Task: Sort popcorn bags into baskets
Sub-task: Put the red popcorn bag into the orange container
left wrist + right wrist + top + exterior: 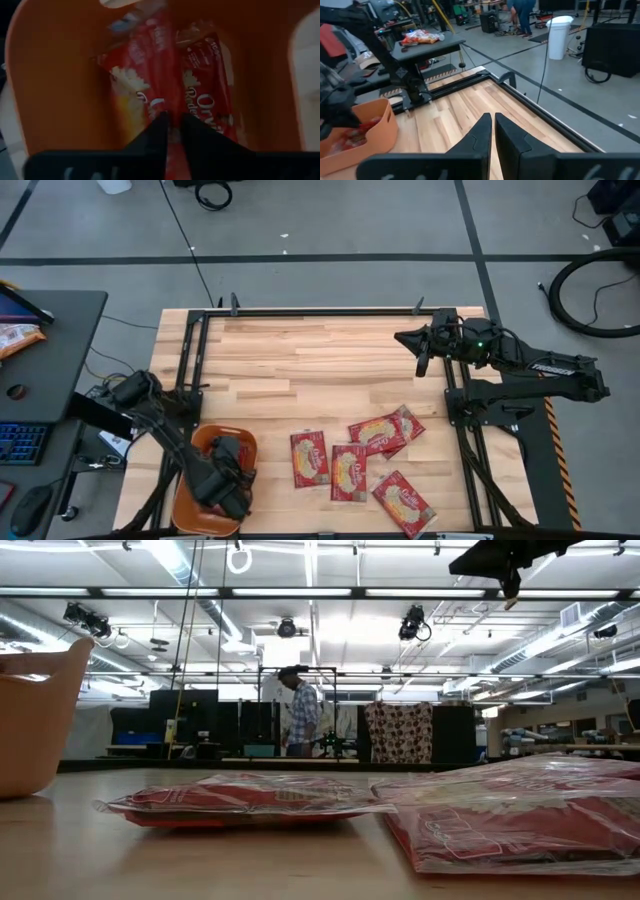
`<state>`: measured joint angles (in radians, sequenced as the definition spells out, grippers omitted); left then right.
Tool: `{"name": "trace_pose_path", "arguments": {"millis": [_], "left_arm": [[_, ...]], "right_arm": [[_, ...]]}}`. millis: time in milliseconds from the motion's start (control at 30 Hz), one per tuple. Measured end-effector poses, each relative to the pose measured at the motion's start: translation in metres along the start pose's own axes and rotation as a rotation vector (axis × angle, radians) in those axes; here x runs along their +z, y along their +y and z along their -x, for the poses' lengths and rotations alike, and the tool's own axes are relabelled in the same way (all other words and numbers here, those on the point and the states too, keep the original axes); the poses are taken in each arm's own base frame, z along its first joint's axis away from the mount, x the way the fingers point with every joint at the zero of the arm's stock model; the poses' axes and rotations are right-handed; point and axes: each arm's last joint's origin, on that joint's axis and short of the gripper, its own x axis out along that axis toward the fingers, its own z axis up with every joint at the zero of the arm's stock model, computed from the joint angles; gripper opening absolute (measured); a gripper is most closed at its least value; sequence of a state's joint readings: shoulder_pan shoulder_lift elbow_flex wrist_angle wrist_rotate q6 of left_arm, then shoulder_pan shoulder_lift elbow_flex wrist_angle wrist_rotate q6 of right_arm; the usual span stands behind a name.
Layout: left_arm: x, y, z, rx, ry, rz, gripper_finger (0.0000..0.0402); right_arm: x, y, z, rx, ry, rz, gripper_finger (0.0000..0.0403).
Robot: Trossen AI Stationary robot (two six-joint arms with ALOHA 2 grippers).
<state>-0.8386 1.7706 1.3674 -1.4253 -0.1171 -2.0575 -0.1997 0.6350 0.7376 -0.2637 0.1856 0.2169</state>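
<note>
The orange basket [205, 442] sits at the table's near left corner, and its wall shows in the low view [40, 710]. My left gripper [228, 480] reaches down into it, letting go of a red popcorn bag [162, 60]. Another bag [212, 95] lies flat on the basket floor beside it. Several more bags lie flat on the table near its near edge [310, 458] [348, 472] [385, 430] [403, 502]; two of them show in the low view [240, 802] [520, 820]. My right gripper [422, 350] [492, 122] waits shut above the far right of the table, touching nothing. My left gripper is letting go of the red popcorn bag between its two fingers [155, 132] at one end [171, 112], coming from above and pointing down into the basket. The bag runs away from the fingertips as a raised ridge, its far end down among the packets on the basket floor.
A black frame rail [330, 311] runs along the table's far edge and sides. A dark side table [60, 350] left of the table carries an orange-and-white snack packet [420, 36] and a keyboard. A person [300, 710] stands far off in the room. Bare wood fills the table's far half.
</note>
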Motion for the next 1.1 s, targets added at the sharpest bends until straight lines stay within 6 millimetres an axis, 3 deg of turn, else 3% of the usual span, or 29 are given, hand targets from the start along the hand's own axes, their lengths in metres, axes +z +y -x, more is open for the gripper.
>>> {"name": "trace_pose_path", "arguments": {"millis": [133, 367, 533, 667, 900, 1100], "left_arm": [[0.009, -0.004, 0.007, -0.05, 0.005, 0.015, 0.0111], [0.029, -0.031, 0.044, -0.473, -0.115, -0.226, 0.0133], [0.047, -0.054, 0.046, -0.591, -0.097, -0.398, 0.0134], [0.067, -0.067, 0.036, -0.566, -0.142, -0.57, 0.0134], [0.105, -0.079, 0.028, -0.539, -0.299, -1.034, 0.0134], [0.11, -0.092, 0.013, -0.427, -0.457, -1.612, 0.0134]], "right_arm": [[0.0, 0.0, 0.0, 0.004, 0.002, 0.0, 0.0026], [0.0, 0.0, 0.0, 0.003, 0.004, 0.012, 0.0026], [0.0, 0.0, 0.0, 0.003, 0.003, 0.015, 0.0026], [0.0, 0.0, 0.0, 0.003, 0.003, 0.015, 0.0026], [-0.001, 0.0, 0.0, 0.002, 0.011, 0.009, 0.0026], [-0.001, 0.0, 0.0, 0.002, 0.011, -0.01, 0.0026]]}}
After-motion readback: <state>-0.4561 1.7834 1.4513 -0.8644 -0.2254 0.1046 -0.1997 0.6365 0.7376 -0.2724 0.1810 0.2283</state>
